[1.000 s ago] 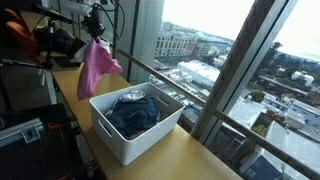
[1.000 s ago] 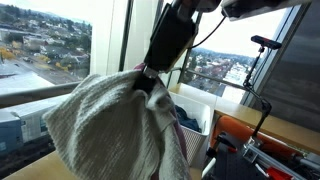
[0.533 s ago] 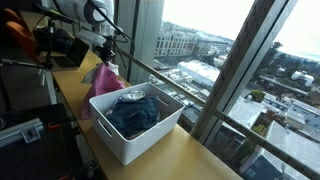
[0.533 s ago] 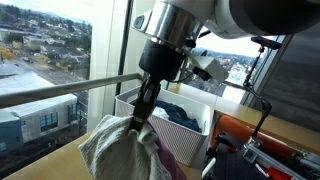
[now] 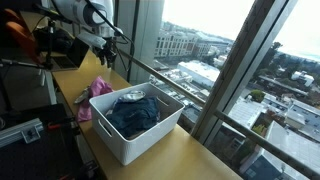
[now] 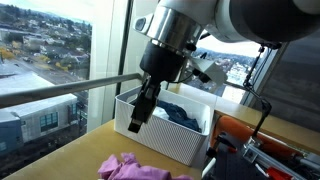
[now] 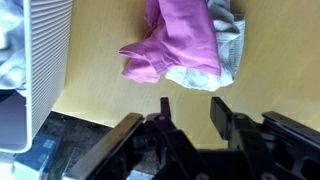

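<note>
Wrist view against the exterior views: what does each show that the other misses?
The wrist view shows most clearly the gripper open and empty, and a grey-white cloth partly under the pink cloth. Only an exterior view shows dark blue clothes heaped in the white bin and the window behind. Both show the pink cloth lying on the wooden table beside the bin.

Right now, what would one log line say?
gripper: open, empty | pink cloth: crumpled on table below gripper, beside white bin | dark clothes: in bin
</note>
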`<state>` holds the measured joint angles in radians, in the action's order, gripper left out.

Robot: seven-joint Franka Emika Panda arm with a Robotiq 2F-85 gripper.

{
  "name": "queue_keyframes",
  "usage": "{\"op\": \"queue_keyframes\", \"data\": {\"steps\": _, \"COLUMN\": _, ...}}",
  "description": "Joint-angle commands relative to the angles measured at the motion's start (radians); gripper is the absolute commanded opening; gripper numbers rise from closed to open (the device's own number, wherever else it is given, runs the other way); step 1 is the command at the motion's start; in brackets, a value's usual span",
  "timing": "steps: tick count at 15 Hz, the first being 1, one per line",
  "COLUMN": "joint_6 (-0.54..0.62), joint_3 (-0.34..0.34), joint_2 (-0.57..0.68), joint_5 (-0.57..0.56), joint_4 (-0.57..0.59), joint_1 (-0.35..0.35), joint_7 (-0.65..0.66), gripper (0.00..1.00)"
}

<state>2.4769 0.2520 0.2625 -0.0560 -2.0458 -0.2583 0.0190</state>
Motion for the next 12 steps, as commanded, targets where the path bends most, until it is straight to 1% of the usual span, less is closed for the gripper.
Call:
{"op": "queue_keyframes", "data": {"steps": 1, "joint_6": -0.028, "joint_3": -0.054, "joint_2": -0.113, "joint_5": -0.002, "joint_4": 0.005, "joint_1": 0.066, "joint_7": -0.066, "gripper": 0.78}}
{"op": "queue_keyframes", "data": {"steps": 4, "joint_6": -0.019, "joint_3": -0.125, "joint_2": -0.129, "joint_5": -0.019, "joint_4": 0.039, "joint_1": 0.143, "joint_7": -0.136, "gripper": 0.99}}
{"op": "queue_keyframes", "data": {"steps": 6, "joint_6": 0.005, "joint_3": -0.168, "joint_2": -0.097, "joint_5": -0.024, "joint_4": 0.056, "joint_1": 0.191, "joint_7": -0.195, "gripper": 1.00}}
{"op": "queue_keyframes", "data": {"steps": 8, "joint_6": 0.010, "joint_3": -0.196, "joint_2": -0.044, "joint_5": -0.006, "joint_4": 0.081, "joint_1": 0.231, "joint_7": -0.244, "gripper": 1.00}}
{"op": "queue_keyframes", "data": {"steps": 10, "joint_6": 0.008, "joint_3": -0.209, "joint_2": 0.029, "joint_5": 0.002, "joint_4": 0.111, "joint_1": 0.256, "joint_7": -0.267, "gripper": 1.00}}
{"op": "queue_keyframes", "data": {"steps": 12, "joint_6": 0.012, "joint_3": -0.214, "joint_2": 0.111, "joint_5": -0.005, "joint_4": 0.137, "joint_1": 0.269, "joint_7": -0.262, "gripper": 1.00}}
